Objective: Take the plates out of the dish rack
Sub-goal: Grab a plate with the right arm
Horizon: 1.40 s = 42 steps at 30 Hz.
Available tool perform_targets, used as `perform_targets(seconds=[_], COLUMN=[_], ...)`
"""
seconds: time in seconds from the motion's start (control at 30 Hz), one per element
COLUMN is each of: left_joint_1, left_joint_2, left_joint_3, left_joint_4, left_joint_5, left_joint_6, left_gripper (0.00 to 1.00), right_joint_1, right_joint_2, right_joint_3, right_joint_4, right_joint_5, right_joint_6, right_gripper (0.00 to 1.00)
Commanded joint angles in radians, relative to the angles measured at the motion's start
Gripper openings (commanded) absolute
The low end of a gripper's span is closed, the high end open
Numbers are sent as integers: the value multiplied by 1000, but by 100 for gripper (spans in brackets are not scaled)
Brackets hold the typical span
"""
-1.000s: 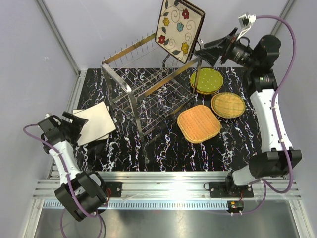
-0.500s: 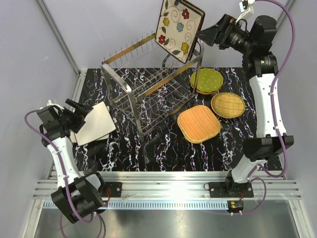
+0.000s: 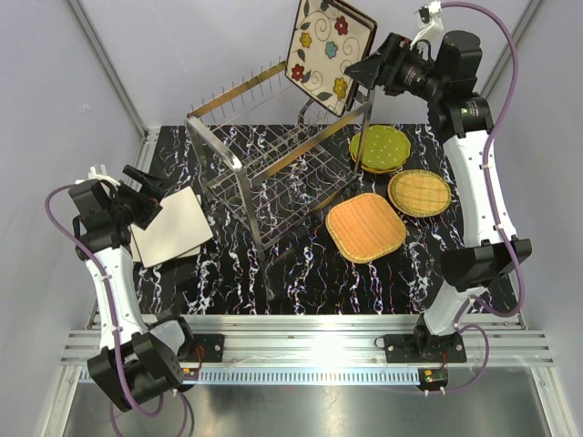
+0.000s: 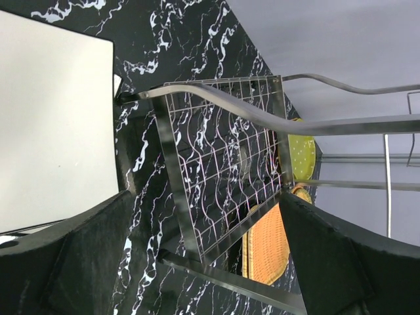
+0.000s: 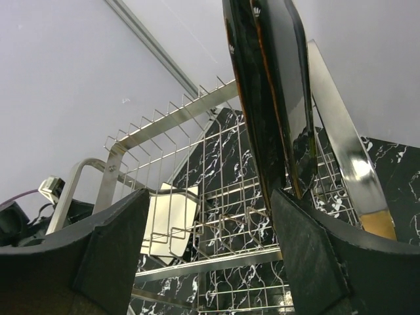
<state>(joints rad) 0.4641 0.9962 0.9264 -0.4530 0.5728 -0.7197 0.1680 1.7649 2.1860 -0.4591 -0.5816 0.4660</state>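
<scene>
The chrome wire dish rack [image 3: 273, 173] stands mid-table. On its top tier the flower-patterned plate [image 3: 330, 50] stands on edge, with a second plate close behind it. The right wrist view shows their dark backs [image 5: 269, 92]. My right gripper [image 3: 363, 69] is open at their right edge, with the plates just in front of its right finger [image 5: 328, 256] and nothing gripped. My left gripper [image 3: 148, 193] hangs open above the cream square plate [image 3: 173, 228], which lies flat left of the rack. The rack's end frame [image 4: 223, 151] shows between its fingers.
A green dotted plate stack [image 3: 381, 146], a round wicker plate [image 3: 419, 191] and an orange square wicker plate [image 3: 364, 226] lie right of the rack. Grey walls close in the back and sides. A metal rail [image 3: 301, 341] runs along the near edge.
My right gripper swung left to the flowered plate's edge, its jaws narrowing slightly. My left gripper lifted off the cream plate and opened wider.
</scene>
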Motion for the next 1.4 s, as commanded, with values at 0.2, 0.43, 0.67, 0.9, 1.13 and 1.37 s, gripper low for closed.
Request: perform_targets(seconds=[0.2, 0.43, 0.67, 0.9, 1.13, 1.37], left_joint_1=[-4, -5, -4, -4, -2, -4], left_joint_2=[-11, -14, -13, -16, -19, -18], left_joint_3=[43, 40, 46, 48, 42, 49], left_joint_4=[45, 45, 46, 42, 42, 40], left_joint_5=[32, 30, 30, 29, 29, 30], left_joint_6=[-26, -29, -32, -32, -30, -32], left_gripper=[96, 96, 97, 97, 97, 98], right_joint_1=[31, 45, 83, 149, 177, 186], right_joint_2=[36, 48, 70, 87, 48, 34], right_joint_3=[72, 81, 103, 77, -60, -156], right_joint_4=[23, 30, 23, 42, 203, 304], right_joint_5=[52, 86, 203, 385, 450, 482], right_joint_6=[-44, -67, -135, -242, -346, -421], right_gripper=[80, 79, 78, 73, 67, 63])
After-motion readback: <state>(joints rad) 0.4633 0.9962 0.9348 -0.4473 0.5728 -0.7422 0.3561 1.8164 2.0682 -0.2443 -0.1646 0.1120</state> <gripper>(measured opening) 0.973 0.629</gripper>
